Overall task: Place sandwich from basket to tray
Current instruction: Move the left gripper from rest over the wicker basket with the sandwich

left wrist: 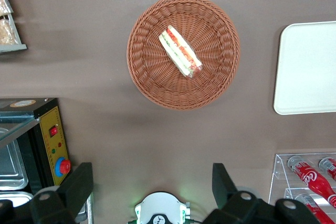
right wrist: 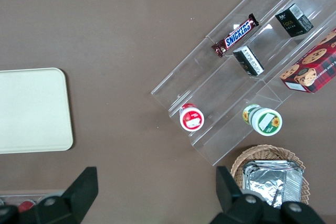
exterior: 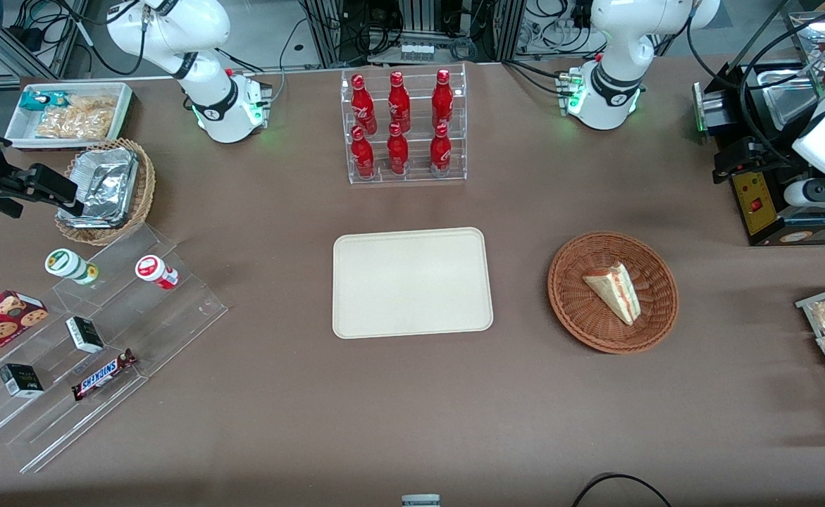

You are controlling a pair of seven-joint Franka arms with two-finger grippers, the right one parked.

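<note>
From the front, the sandwich (exterior: 613, 291) lies in the round wicker basket (exterior: 573, 304) on the brown desk (exterior: 412, 415), toward the working arm's end. The cream tray (exterior: 412, 282) sits bare near the basket, with the rack of red bottles (exterior: 401, 125) farther from the camera.

In the left wrist view, the gripper (left wrist: 152, 190) hangs high above the desk with fingers (left wrist: 80, 184) wide apart, holding nothing. The sandwich (left wrist: 180, 51) rests across the basket's (left wrist: 144, 66) middle, the tray (left wrist: 307, 69) beside it.

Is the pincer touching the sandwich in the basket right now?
Apart. The left wrist view shows the pincer open, high above the table, with bare tablecloth between its fingers and the basket holding the sandwich.
</note>
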